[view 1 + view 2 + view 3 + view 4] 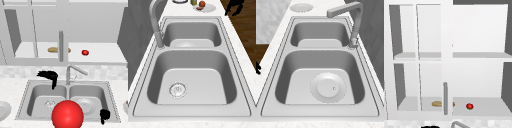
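My left hand [48,74] hovers over the back rim of the left basin [40,96], just left of the faucet [72,70]. Its fingers point left and hold nothing. My right hand [105,114] floats at the sink's front right corner, off the counter's front edge, with relaxed fingers pointing down and nothing in them. It appears in the left side view as the right hand [235,6] over the floor, and at the left edge of the right side view [257,67]. A large red ball [67,115] sits low in the front view, between the hands, touching neither.
A white plate [328,87] lies in the right basin. The left basin's drain [178,89] is bare. Plates stand on the left counter [301,7] and right counter [207,8], the latter with food. The open wall cabinet's shelf [489,106] carries a bread loaf [437,103] and a red fruit [469,106].
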Action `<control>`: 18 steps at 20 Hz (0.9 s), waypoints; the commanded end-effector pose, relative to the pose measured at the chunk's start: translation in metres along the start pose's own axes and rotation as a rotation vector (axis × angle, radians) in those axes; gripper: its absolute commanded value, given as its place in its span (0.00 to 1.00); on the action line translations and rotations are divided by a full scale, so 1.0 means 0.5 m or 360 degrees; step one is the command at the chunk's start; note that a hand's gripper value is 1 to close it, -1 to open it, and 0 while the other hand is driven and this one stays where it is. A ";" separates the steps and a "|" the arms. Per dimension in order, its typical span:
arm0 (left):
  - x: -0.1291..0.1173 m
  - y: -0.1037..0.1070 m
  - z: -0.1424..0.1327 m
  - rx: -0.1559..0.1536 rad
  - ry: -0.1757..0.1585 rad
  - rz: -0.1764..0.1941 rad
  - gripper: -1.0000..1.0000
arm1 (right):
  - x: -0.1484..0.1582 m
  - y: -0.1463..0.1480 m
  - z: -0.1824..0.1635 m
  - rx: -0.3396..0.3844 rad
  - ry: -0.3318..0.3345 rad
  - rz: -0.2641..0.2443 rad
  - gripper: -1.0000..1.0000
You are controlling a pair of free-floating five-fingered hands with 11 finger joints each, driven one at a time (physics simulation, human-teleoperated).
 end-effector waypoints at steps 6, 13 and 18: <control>-0.002 -0.064 -0.007 -0.0008 -0.0301 -0.0037 0.00 | 0.000 0.000 0.000 0.0000 0.0000 0.0000 0.50; -0.003 -0.114 -0.011 -0.0020 -0.0443 -0.0056 0.00 | 0.000 0.000 0.000 0.0000 0.0000 0.0000 0.50; -0.003 -0.150 -0.015 -0.0017 -0.0541 -0.0055 0.00 | 0.000 0.000 0.000 0.0000 0.0000 0.0000 0.50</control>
